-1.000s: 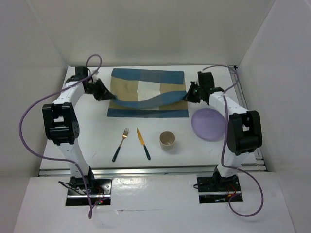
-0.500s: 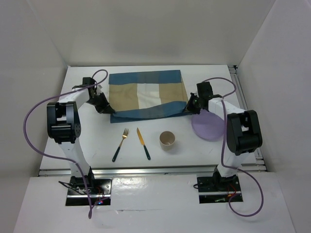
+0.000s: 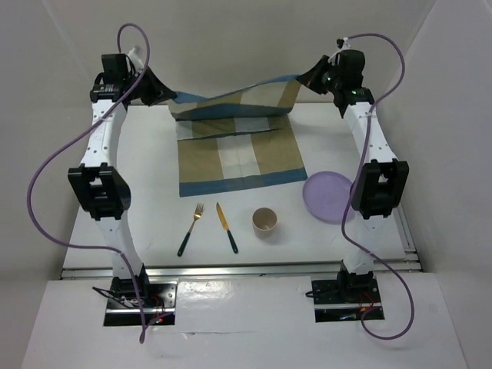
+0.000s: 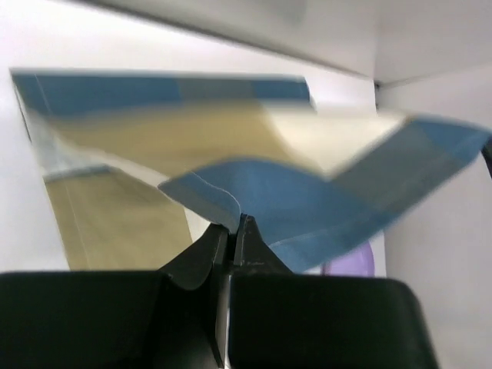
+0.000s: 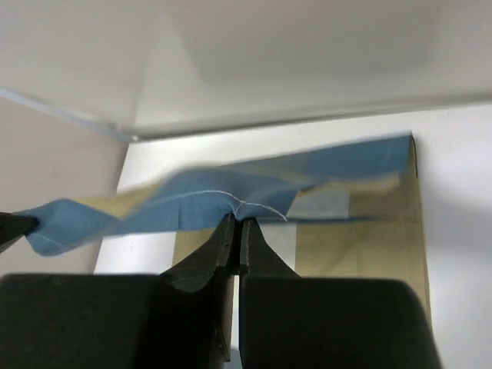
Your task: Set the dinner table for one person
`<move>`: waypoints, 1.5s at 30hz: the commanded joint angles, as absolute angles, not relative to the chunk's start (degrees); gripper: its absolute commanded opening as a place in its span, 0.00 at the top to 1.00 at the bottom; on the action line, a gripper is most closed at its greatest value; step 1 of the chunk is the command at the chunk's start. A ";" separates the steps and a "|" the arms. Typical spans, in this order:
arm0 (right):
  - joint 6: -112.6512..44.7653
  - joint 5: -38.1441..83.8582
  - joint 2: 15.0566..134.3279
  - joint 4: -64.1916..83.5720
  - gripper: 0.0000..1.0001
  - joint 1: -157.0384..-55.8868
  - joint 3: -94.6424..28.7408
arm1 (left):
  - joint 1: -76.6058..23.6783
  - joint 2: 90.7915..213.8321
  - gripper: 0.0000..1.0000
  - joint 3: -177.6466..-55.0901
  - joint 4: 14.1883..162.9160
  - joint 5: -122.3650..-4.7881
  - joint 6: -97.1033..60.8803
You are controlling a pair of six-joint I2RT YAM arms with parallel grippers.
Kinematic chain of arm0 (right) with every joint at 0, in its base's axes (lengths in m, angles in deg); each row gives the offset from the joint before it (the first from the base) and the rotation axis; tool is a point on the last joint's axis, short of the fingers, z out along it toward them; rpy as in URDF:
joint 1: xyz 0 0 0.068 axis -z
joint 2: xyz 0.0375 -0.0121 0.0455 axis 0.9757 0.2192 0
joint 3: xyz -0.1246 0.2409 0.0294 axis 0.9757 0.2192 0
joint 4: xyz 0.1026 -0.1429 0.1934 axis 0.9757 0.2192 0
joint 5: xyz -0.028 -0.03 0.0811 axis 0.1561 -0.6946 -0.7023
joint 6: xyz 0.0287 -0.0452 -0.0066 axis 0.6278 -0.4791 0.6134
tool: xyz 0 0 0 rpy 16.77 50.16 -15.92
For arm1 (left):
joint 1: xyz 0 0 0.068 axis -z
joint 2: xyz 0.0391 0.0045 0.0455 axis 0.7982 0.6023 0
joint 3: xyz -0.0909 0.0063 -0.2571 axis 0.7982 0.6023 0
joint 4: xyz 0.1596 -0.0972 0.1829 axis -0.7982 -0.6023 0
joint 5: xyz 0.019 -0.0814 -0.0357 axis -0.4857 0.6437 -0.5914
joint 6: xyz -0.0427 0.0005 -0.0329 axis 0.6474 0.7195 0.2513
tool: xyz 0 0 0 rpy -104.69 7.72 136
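Dinner table (image 3: pixel 154 177): a white surface with metal rails that fills the floor of the white-walled booth, reaching from the arm bases at 6 o'clock to the back wall at 12 o'clock in the top view.

At about 10 o'clock the left fingers (image 3: pixel 157 92) are raised above the surface and pinched closed on one far corner of the blue-and-tan striped placemat (image 3: pixel 238 157). The left wrist view shows the fingers (image 4: pixel 207 257) pressed together on a blue hem, with the cloth sagging away beyond them. The placemat's near half lies flat around the middle of the surface, while its far edge hangs in the air between the two arms, folded back over the flat part.

Toward 6 o'clock from the cloth lies a gold fork (image 3: pixel 192 228) with a dark handle. Just beside it lies a matching knife (image 3: pixel 227 228), then an upright tan cup (image 3: pixel 265 221). A lilac plate (image 3: pixel 329 196) sits at about 4 o'clock, next to the placemat's near right corner.

At about 2 o'clock the right fingers (image 3: pixel 311 77) grip the other far corner, closed tight on the blue hem in the right wrist view (image 5: pixel 223 246).
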State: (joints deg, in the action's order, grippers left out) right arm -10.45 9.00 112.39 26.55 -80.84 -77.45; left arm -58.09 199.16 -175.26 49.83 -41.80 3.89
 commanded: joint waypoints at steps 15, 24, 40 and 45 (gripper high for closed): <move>-15.09 6.14 103.04 16.92 1.00 -79.80 -32.21 | -55.42 191.17 1.00 -130.87 55.87 -39.40 -0.42; -15.62 5.63 98.47 17.44 1.00 -77.87 -29.74 | -57.26 188.61 1.00 -130.86 52.44 -41.34 -3.05; -19.57 0.53 90.47 21.22 1.00 -78.03 -17.97 | -57.80 183.52 1.00 -126.38 49.45 -44.67 -3.06; -20.81 0.78 89.85 22.98 1.00 -80.50 -15.59 | -58.85 183.52 1.00 -125.77 48.39 -47.49 -2.53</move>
State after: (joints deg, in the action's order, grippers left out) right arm -18.69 1.37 93.12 21.94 -78.83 -16.47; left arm -57.78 185.57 -126.65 49.72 -45.69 -1.44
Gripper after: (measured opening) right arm 0.032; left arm 0.099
